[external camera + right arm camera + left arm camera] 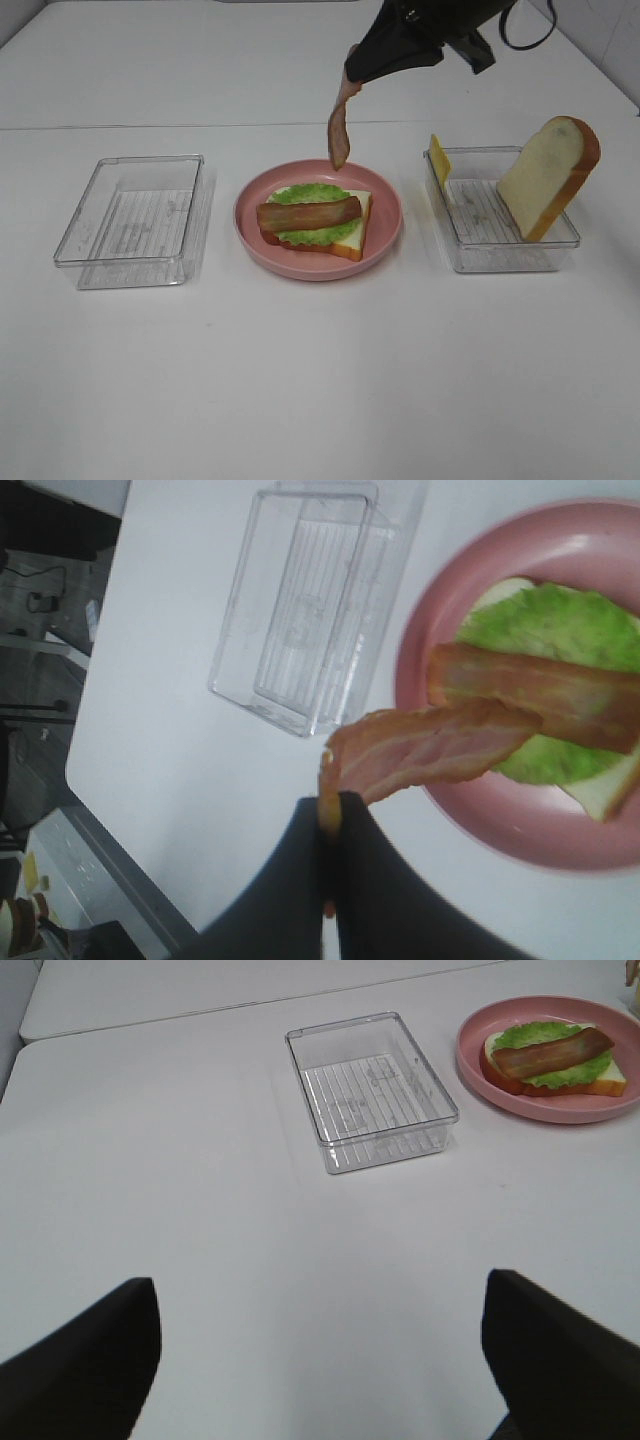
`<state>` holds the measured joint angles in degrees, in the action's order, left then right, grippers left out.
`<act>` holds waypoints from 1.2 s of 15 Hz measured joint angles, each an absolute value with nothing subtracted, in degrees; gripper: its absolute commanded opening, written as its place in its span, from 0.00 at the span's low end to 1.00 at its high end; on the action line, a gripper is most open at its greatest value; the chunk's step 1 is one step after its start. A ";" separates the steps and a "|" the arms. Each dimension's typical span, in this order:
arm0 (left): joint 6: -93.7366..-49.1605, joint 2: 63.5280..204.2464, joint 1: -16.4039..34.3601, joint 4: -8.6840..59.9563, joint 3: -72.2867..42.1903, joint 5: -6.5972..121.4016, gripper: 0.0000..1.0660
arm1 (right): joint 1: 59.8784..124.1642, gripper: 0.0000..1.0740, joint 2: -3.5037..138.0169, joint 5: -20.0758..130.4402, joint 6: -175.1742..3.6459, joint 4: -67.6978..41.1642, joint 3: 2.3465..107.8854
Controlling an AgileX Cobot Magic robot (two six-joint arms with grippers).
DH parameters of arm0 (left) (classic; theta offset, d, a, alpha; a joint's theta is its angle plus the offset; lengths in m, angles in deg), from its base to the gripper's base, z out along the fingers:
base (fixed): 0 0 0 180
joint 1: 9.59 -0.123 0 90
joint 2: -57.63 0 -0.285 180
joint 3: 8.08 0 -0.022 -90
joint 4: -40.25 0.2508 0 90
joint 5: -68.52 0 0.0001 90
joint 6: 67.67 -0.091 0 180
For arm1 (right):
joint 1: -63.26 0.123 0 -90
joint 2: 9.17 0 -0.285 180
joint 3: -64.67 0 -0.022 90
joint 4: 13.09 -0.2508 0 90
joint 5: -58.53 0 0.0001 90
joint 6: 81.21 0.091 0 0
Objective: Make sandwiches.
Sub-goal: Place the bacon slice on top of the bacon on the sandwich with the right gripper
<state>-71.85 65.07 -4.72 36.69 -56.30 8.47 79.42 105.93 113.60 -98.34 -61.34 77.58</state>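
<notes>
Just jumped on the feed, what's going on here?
The right gripper is shut on a bacon strip, dangling it above the far edge of the pink plate. On the plate lies an open sandwich: bread slice, lettuce and a second bacon strip across it. The left gripper is open and holds nothing. The left tray is empty; the right tray holds a leaning bread slice and a cheese slice.

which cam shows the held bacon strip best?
Right wrist: the held bacon strip is large and close, pinched at one end by the right gripper. Exterior high shows it small, dangling above the far rim of the pink plate. Left wrist shows only a bit of it, at the top right corner.
</notes>
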 measured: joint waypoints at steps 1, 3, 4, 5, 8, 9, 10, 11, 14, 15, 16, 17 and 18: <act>-71.85 65.07 -4.72 36.69 -56.30 8.47 0.78 | 80.22 0.00 107.31 111.30 -100.12 -63.92 77.58; -71.85 65.07 -4.72 36.69 -56.30 8.47 0.78 | 81.99 0.00 110.29 107.06 -104.01 -70.33 77.58; -71.85 65.07 -4.72 36.69 -56.30 8.47 0.78 | 82.51 0.00 111.78 105.23 -105.62 -73.14 77.58; -71.85 65.07 -4.72 36.69 -56.30 8.47 0.78 | 83.37 0.00 114.41 102.59 -108.20 -77.44 77.58; -71.85 65.07 -4.72 36.69 -56.30 8.47 0.78 | 84.97 0.00 119.45 98.53 -111.69 -84.20 77.58; -71.85 65.07 -4.72 36.69 -56.30 8.47 0.78 | 85.26 0.00 120.66 98.47 -112.09 -84.49 77.58; -71.85 65.07 -4.72 36.69 -56.30 8.47 0.78 | 85.26 0.00 121.00 98.41 -112.21 -83.97 77.58; -71.85 65.07 -4.72 36.69 -56.30 8.47 0.78 | 85.20 0.00 121.17 97.90 -112.03 -82.14 77.58; -71.85 65.07 -4.72 36.69 -56.30 8.47 0.78 | 83.77 0.00 121.17 97.27 -105.39 -73.26 77.58; -71.85 65.07 -4.72 36.69 -56.30 8.47 0.78 | 83.14 0.00 121.17 97.27 -101.89 -68.73 77.58; -71.85 65.07 -4.72 36.69 -56.30 8.47 0.78 | 82.68 0.00 121.17 97.38 -99.49 -65.06 77.58; -71.85 65.07 -4.72 36.69 -56.30 8.47 0.78 | 82.62 0.00 121.17 97.84 -97.08 -61.40 77.58; -71.85 65.07 -4.72 36.69 -56.30 8.47 0.78 | 82.62 0.00 121.17 99.33 -93.81 -56.53 77.58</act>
<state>-71.85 65.07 -4.72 36.69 -56.30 8.47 82.62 121.17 99.33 -93.81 -56.53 77.58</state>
